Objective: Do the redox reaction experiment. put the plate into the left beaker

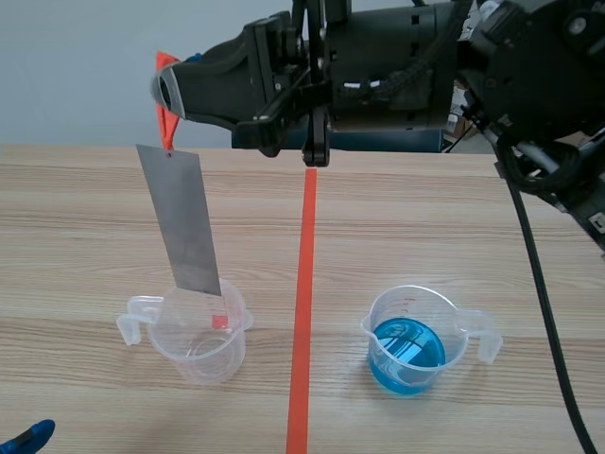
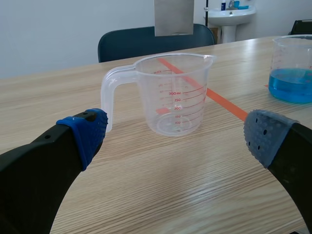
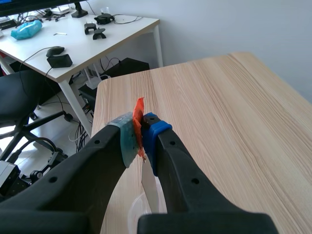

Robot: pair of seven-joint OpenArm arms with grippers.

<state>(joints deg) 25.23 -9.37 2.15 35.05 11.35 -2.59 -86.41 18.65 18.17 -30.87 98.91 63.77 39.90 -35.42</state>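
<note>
Fig.: my R gripper, on the arm raised across the top of the scene view & reaching past the orange tape line, has its pads pinched together on the plate, gripping it by the orange tab at its top end. The plate, a grey metal strip, hangs tilted. Its lower end is just above the rim of the L beaker; in the L wrist view it is not yet inside. L beaker: clear plastic w/ handle & red scale, upright on the table, on my left side of the line. R beaker: same type, across the line, well apart from the first, holds blue liquid. My L gripper sits low near the table, fingers wide apart, w/ the L beaker just ahead of it. Only one blue pad tip shows at the scene view's near corner.
</note>
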